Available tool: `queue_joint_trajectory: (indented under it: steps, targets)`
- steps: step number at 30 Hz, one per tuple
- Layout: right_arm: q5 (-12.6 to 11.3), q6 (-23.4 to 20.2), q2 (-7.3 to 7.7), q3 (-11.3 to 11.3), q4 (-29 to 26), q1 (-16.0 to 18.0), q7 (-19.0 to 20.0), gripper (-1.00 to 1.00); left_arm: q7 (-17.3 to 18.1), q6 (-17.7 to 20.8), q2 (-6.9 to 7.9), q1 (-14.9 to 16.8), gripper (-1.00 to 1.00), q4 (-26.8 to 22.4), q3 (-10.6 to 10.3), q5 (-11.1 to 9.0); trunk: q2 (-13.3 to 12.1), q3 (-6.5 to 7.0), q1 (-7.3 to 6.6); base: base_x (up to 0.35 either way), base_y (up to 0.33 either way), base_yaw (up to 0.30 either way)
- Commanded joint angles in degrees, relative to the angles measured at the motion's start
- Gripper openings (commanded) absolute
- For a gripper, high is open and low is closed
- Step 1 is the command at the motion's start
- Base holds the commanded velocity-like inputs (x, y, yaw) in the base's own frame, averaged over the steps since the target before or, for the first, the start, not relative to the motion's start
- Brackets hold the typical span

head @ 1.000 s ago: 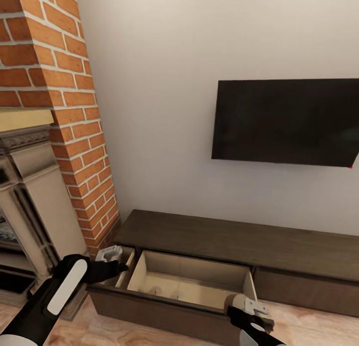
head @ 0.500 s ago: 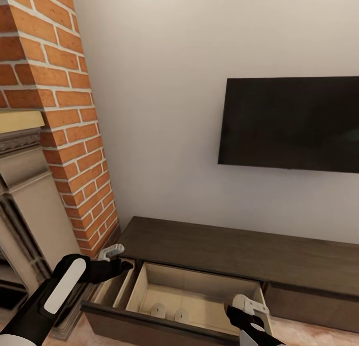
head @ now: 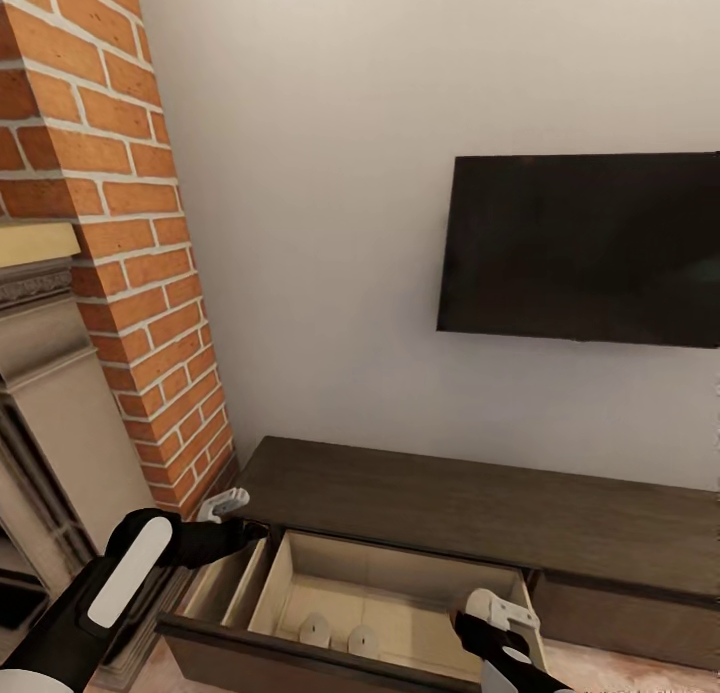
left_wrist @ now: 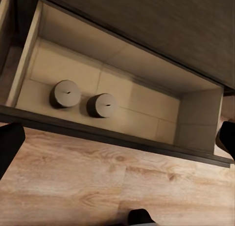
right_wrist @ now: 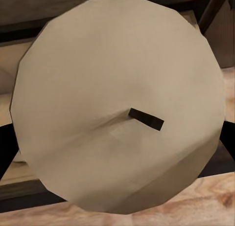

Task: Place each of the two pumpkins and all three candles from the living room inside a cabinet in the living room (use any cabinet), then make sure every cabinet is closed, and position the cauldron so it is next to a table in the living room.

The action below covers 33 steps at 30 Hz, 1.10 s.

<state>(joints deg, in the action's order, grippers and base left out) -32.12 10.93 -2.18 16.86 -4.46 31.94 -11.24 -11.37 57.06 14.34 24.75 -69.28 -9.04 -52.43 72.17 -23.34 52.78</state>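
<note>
The dark-brown cabinet point(head: 480, 498) stands against the wall with its left drawer point(head: 400, 573) pulled open. Two pale candles point(head: 314, 628) point(head: 362, 638) stand on the drawer's floor near its front; in the left wrist view they are side by side point(left_wrist: 65, 93) point(left_wrist: 102, 104). My right gripper point(head: 497, 613) hangs over the drawer's right front corner, shut on a third candle point(right_wrist: 117, 103) whose wick faces the wrist camera. My left gripper point(head: 230, 503) is open and holds nothing, beside the cabinet's left end; its dark fingers point(left_wrist: 10, 143) frame the drawer.
A brick chimney point(head: 130, 273) and a pale fireplace surround point(head: 50, 443) close off the left. A black TV point(head: 585, 248) hangs on the wall above the cabinet. A narrow side compartment point(head: 215, 583) lies left of the drawer. Wood floor point(left_wrist: 98, 187) runs in front.
The camera has shifted, so the drawer sits lower in the picture and its two candles have come into sight. Both arms keep nearly the same pose; the right still holds its candle.
</note>
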Motion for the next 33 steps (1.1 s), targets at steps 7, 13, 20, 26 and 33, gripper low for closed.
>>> queue_joint_trajectory:
  steps: [7,13,20,26,33]
  targets:
    - [-0.6,0.1,-0.02,0.4,0.1,0.0,1.7,-1.00,-0.6,0.1,0.22,0.0,1.00,-0.1,-0.1,-0.8,0.0,-0.07,0.00,0.001,0.000,-0.256]
    - [-0.7,0.1,-0.02,0.4,0.1,0.0,2.8,-1.00,-0.6,0.1,0.34,0.0,1.00,-0.1,-0.1,-1.5,0.0,-0.07,0.00,0.009,0.068,-0.250]
    - [-0.7,0.1,-0.02,0.4,0.1,0.0,2.9,-1.00,-0.6,0.1,0.34,0.0,1.00,-0.1,-0.1,-1.5,0.0,-0.07,0.00,0.060,0.048,-0.024]
    - [-0.5,0.1,-0.02,0.4,0.1,0.0,2.9,-1.00,-0.6,0.1,0.34,0.0,1.00,-0.1,-0.1,-1.5,0.0,-0.07,0.00,0.093,0.002,-0.001]
    - [-0.3,0.1,-0.02,0.4,0.1,0.0,2.9,-1.00,-0.6,0.1,0.35,0.0,1.00,-0.1,-0.1,-1.5,0.0,-0.07,0.00,0.088,0.000,0.000]
